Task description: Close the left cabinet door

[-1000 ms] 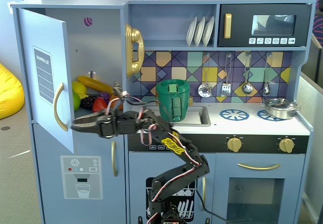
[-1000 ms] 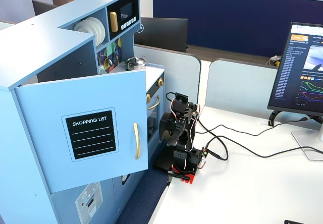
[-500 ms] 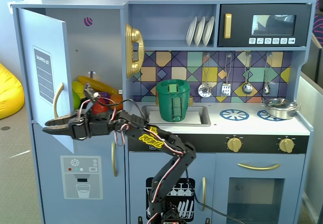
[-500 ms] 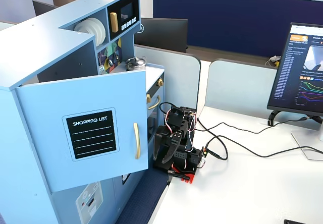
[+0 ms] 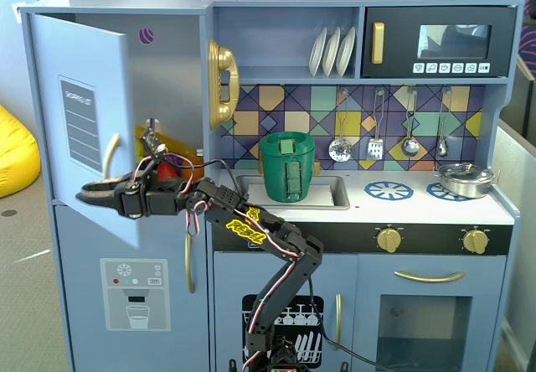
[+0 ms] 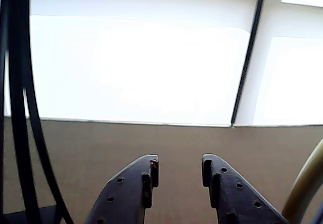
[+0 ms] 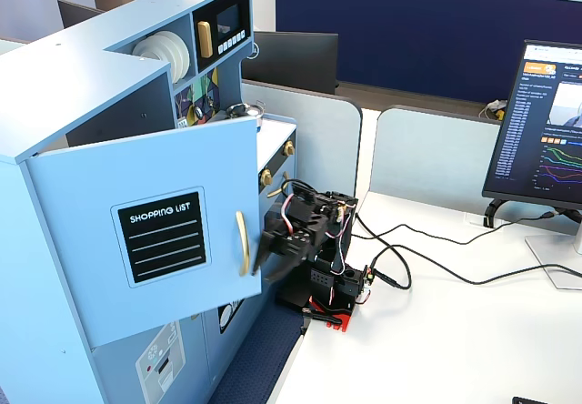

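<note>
The left cabinet door point(image 5: 84, 95) is light blue and stands partly open, hinged at the left. Its black "SHOPPING LIST" panel point(image 7: 164, 237) and curved gold handle point(image 7: 242, 243) face outward in a fixed view. My gripper point(image 5: 86, 193) reaches out level to the left, in front of the door's lower half just below the handle point(image 5: 111, 150). In a fixed view the gripper point(image 7: 264, 260) is close beside the handle at the door's free edge. In the wrist view the gripper point(image 6: 180, 166) is open and empty, and the gold handle point(image 6: 304, 183) curves past the right fingertip.
A red object point(image 5: 168, 171) sits inside the opened cabinet. Below is the door with the dispenser graphic point(image 5: 134, 292). A green pot point(image 5: 287, 167) stands in the sink, a gold phone point(image 5: 222, 83) hangs beside the opening. Cables point(image 7: 427, 267) and a monitor point(image 7: 541, 131) are on the white desk.
</note>
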